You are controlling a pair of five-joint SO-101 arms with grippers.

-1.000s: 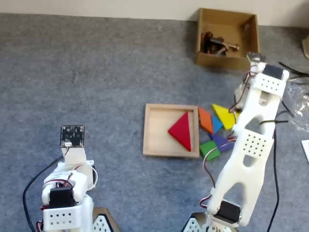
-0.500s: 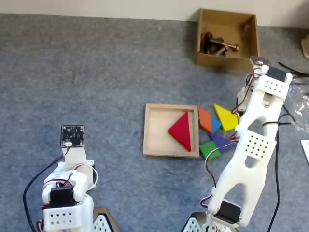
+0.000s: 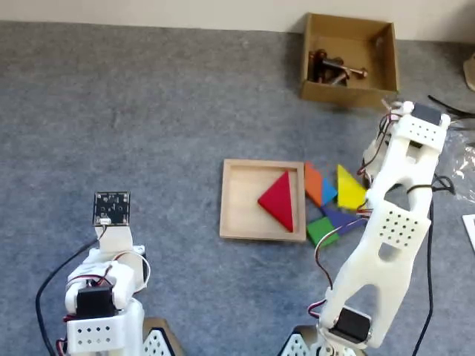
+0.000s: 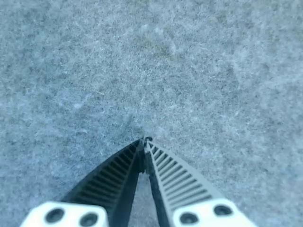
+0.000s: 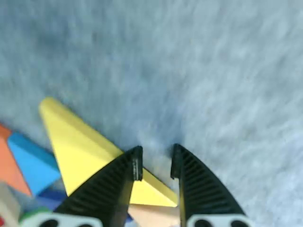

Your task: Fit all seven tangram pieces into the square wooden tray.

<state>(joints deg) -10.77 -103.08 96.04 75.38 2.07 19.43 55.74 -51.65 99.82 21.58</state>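
Note:
The square wooden tray lies mid-table with a red triangle inside it. Just right of the tray lie an orange piece, a blue piece, a yellow triangle, a purple piece and a green piece. My right arm stands over the right side of this cluster. In the right wrist view my right gripper is narrowly open, one finger over the yellow triangle's edge, carpet showing in the gap. My left gripper is shut on nothing above bare carpet.
A cardboard box with small dark parts stands at the back right. Cables and a plastic bag lie at the right edge. My left arm rests at the near left, far from the tray.
The yellow triangle has turned more upright and its top tip has swung away from the orange piece. My right arm's wrist shifted slightly nearer. The left arm kept still.

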